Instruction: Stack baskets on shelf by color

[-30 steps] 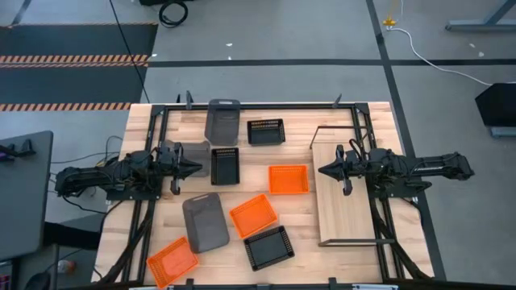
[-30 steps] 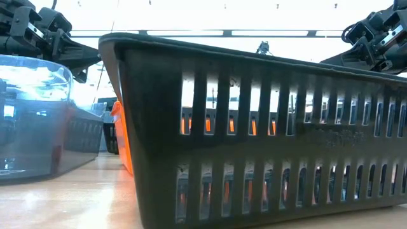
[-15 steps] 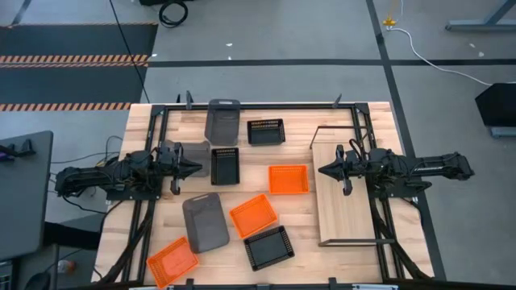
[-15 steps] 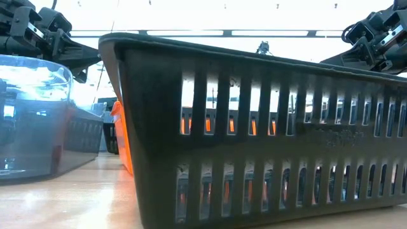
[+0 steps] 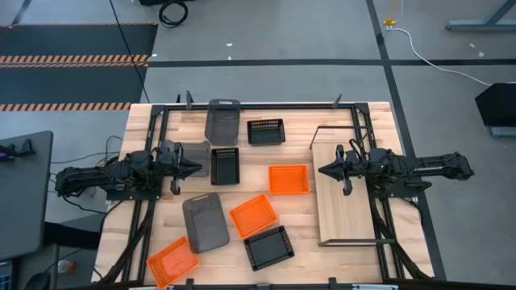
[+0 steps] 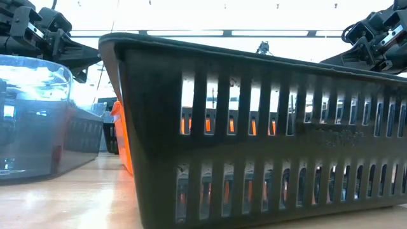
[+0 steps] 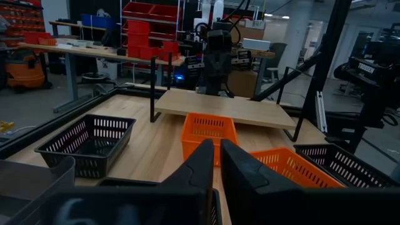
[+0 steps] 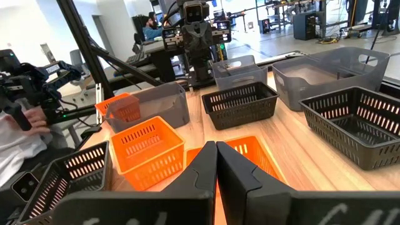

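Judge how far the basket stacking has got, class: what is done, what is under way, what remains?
Done: nothing; the shelf is bare. In hand: nothing; the left gripper and right gripper hover shut and empty. Left: all nine baskets sit on the table, such as an orange basket beside the shelf.

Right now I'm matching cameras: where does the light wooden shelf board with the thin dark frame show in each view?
High: light wooden shelf, right of centre.
Low: not in it; a black slatted basket blocks the view.
Left wrist: upper middle, behind the bright orange plastic basket.
Right wrist: not in it.
Shared landmark: that basket, beside the shelf.
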